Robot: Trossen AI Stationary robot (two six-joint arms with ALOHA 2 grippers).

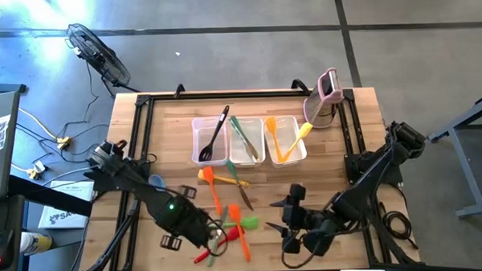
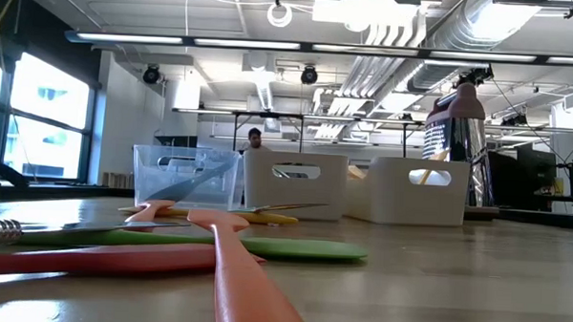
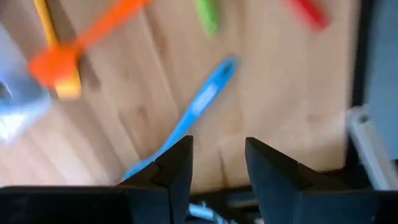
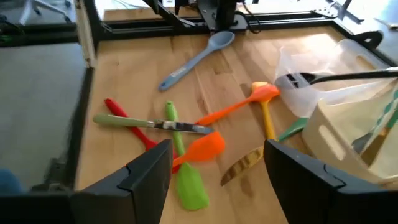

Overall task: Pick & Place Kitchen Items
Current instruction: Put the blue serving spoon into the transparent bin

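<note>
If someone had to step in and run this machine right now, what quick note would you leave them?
Left tool: open and empty, over the blue spoon near the table's front left.
Right tool: open and empty, at front right, facing the loose pile.
Done: three tubs hold items, the black spatula in the left tub, green-handled ones in the middle, the yellow spatula in the right.
Left: the orange spatula, green spatula, red utensil and others lie loose on the table.
</note>
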